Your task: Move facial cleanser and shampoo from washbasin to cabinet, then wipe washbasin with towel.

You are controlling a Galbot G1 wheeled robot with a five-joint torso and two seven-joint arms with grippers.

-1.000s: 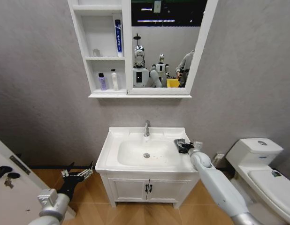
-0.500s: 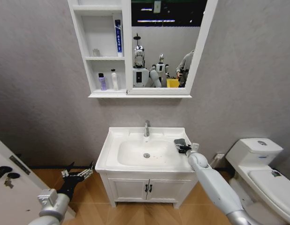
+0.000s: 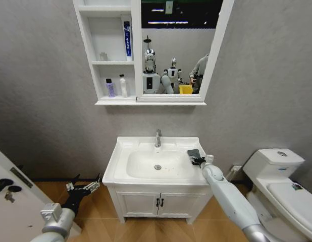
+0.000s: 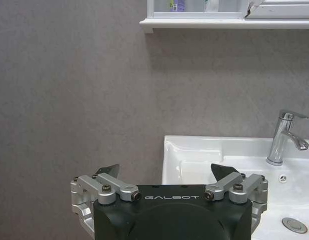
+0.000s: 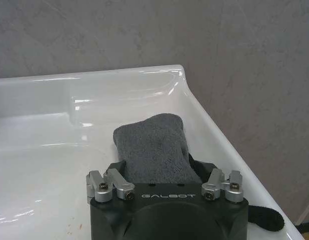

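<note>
Room: grey textured wall point(image 3: 50, 116) behind everything; wood-look floor below; white toilet point(image 3: 282, 176) off to the robot's right
Cabinet: white wall unit point(image 3: 111, 55) with open shelves beside a white-framed mirror point(image 3: 177, 48); a tall blue-and-white tube point(image 3: 126, 40) stands on the middle shelf; a purple bottle point(image 3: 110, 88) and a white bottle point(image 3: 123, 86) stand side by side on the lowest shelf
Washbasin: white ceramic basin point(image 3: 118, 164) on a low two-door vanity point(image 3: 158, 202); chrome tap point(image 3: 158, 137) at the back, drain point(image 3: 157, 167) in the middle of the bowl
Right gripper: point(image 3: 198, 160) at the basin's right rim, its jaws closing around the towel
Towel: dark grey cloth point(image 5: 153, 147) lying on the basin's right-hand ledge, between the open fingers, not yet held; one end pokes out beside the gripper body
Left gripper: point(image 3: 84, 187) low, to the left of the vanity, well apart from the basin; jaws spread wide with nothing between them, seen also in the left wrist view point(image 4: 167, 175)
</note>
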